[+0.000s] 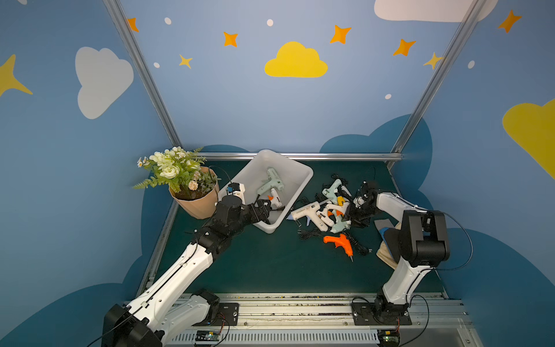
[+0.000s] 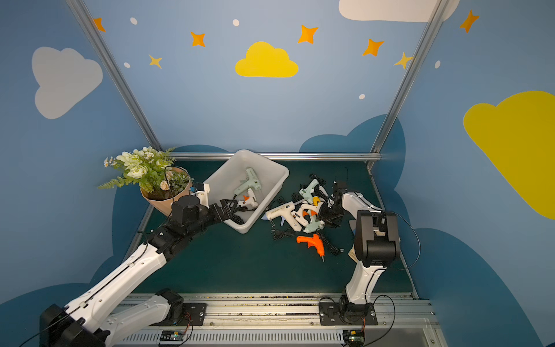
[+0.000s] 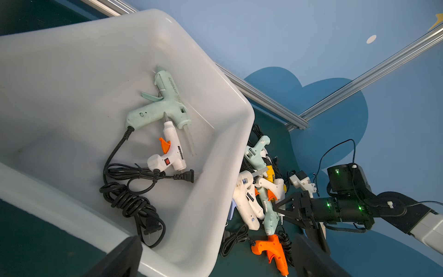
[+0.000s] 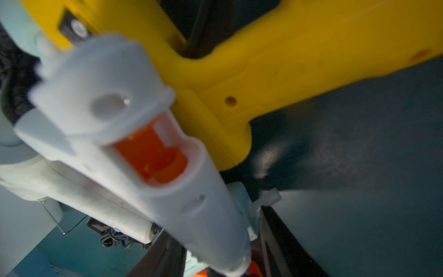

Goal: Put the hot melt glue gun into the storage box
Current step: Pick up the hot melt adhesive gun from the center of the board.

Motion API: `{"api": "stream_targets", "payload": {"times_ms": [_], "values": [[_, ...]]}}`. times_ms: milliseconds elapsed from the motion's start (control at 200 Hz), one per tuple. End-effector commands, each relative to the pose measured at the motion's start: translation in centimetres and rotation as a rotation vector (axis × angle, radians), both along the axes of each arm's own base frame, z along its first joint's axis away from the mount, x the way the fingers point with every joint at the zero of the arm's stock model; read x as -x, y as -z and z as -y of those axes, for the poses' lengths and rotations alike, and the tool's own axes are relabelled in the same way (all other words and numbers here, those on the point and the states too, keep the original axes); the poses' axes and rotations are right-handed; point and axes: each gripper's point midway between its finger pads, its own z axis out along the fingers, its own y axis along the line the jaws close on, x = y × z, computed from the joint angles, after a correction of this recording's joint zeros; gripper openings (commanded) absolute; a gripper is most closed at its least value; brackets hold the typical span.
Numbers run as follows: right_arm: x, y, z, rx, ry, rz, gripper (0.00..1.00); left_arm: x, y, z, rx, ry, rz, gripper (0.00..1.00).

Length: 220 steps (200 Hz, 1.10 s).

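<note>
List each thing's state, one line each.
storage box, holds two glue guns
mint glue gun, lying inside box
small white glue gun, lying inside box
orange glue gun, lying outside box
flower pot, upright
left end effector, open, over box
right end effector, in gun pile, grip unclear

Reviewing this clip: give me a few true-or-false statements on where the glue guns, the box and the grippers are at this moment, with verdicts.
1. The storage box holds two glue guns, a mint green one and a small white one. True.
2. The orange glue gun lies in the box. False: it lies on the green table mat, outside the box.
3. The left gripper is open over the box. True.
4. The flower pot stands between the box and the pile of glue guns. False: it stands on the box's other side, away from the pile.
5. The right gripper reaches into the pile. True.
</note>
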Motion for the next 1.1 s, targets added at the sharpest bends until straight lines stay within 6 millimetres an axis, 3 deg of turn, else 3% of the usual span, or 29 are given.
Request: {"api": "stream_targets", "payload": {"times_ms": [0,175,335,461,551,681,736,1096], "values": [[0.3,0.8,-0.2,0.007,-0.028,-0.035,0.51,-0.4,-0.2,-0.2,-0.007,-0.014,0.026,1.0],[0.2,1.1,0.2,0.055,-0.036,-0.039,0.51,-0.8,0.2,0.2,-0.002,0.002,0.013,1.0],[-0.2,0.3,0.9,0.158,-0.061,-0.008,0.53,-0.9,0.3,0.6,0.01,0.015,0.011,1.0],[-0.5,-0.2,0.8,0.223,-0.094,0.012,0.49,-0.8,0.3,0.5,0.01,0.01,0.008,1.0],[-0.6,-0.6,0.6,0.27,-0.119,0.031,0.41,-0.8,0.2,0.3,0.01,0.0,0.014,1.0],[-0.4,-1.0,0.4,0.328,-0.133,0.042,0.15,-0.7,0.1,0.0,0.008,-0.011,0.02,1.0],[-0.3,-1.3,0.6,0.361,-0.134,0.043,0.1,-0.7,0.0,0.0,0.009,-0.011,0.023,1.0],[1.7,-5.4,1.1,0.455,-0.098,0.119,0.0,-0.9,-0.5,-0.1,0.012,-0.022,0.039,1.0]]}}
